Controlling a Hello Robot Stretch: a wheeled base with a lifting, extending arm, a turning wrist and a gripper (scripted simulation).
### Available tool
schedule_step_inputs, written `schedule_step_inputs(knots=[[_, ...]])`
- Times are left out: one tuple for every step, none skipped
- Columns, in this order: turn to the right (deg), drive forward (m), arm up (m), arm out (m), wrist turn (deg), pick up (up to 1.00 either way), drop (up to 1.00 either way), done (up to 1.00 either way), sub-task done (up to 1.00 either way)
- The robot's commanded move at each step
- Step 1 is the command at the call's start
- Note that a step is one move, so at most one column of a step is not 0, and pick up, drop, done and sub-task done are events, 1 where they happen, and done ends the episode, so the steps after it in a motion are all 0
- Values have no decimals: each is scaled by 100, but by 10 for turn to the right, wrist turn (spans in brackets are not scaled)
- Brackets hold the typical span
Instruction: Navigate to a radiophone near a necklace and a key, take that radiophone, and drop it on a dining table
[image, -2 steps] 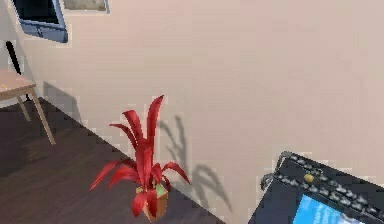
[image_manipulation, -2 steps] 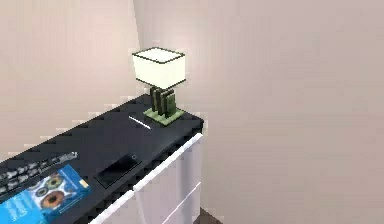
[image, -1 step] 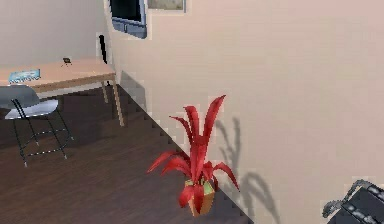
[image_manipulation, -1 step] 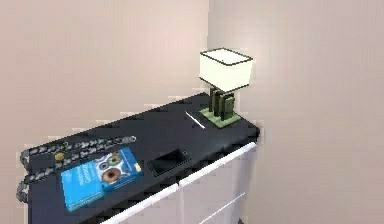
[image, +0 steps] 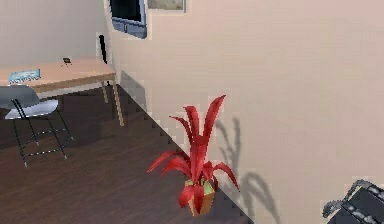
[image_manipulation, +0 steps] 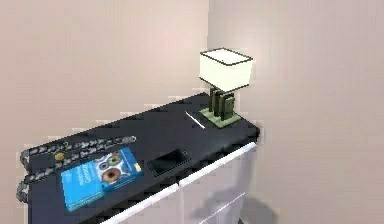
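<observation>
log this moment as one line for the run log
arm side: dark-topped cabinet | on top: lamp, blue book, black device, chain | ahead: red plant, wooden table

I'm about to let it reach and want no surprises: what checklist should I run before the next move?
1. Cabinet alongside: ok, the dark-topped cabinet stands in the arm side view.
2. Radiophone identified: cannot tell; a small dark box lies near the front edge, its shape too vague.
3. Necklace nearby: ok, a chain lies at the top's left.
4. Key nearby: cannot tell; a thin pale sliver lies by the lamp.
5. Room around the box: ok, the lamp stands apart from it.
6. Floor ahead: not ok, a red plant stands by the wall.
</observation>
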Motion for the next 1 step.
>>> schedule_step_inputs(knots=[[0, 0, 38, 0, 0, 0, 0, 0, 0]])
